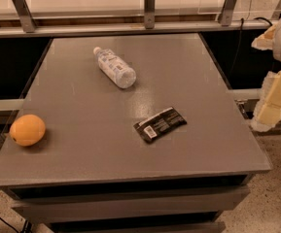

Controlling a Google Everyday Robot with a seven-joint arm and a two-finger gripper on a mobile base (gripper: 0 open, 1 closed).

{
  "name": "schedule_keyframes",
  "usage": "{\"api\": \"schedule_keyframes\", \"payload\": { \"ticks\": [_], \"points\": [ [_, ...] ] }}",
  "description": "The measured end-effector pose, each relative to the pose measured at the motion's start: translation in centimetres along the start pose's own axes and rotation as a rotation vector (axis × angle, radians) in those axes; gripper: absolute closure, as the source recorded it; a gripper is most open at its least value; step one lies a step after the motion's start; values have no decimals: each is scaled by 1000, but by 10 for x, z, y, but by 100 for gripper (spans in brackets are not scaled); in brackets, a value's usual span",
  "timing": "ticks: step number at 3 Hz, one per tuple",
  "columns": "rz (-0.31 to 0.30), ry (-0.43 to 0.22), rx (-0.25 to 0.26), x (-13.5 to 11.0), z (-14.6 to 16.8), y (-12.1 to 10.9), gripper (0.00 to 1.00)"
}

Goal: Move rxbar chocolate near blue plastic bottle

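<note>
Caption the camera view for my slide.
Pincer at right edge; rxbar chocolate lies apart from blue plastic bottle, orange at left.

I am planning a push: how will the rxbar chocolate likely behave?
The rxbar chocolate lies flat, so it probably slides rather than rolls. Being thin, it is likely light. The tool is at the right edge.

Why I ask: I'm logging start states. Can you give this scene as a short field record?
table: grey top, three things on it
rxbar chocolate: flat, right of centre, nearer front
blue plastic bottle: on its side, far half, cap pointing far-left
orange fruit: near left edge
task gap: bar and bottle apart
pincer: beyond table's right edge, touching nothing on it
</note>
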State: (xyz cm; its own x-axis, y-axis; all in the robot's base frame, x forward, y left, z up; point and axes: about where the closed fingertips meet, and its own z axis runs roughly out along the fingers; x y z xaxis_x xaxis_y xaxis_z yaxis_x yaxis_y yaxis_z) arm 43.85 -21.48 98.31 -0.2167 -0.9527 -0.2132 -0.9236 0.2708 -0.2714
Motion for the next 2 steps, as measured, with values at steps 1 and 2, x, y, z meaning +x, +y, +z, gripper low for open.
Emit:
{"api": "schedule_keyframes", "payload": {
  "ticks": [1,2],
  "points": [
    [0,0,0,0,0,0,0],
    [-32,-9,1,-7,3,-2,0]
  ]
}}
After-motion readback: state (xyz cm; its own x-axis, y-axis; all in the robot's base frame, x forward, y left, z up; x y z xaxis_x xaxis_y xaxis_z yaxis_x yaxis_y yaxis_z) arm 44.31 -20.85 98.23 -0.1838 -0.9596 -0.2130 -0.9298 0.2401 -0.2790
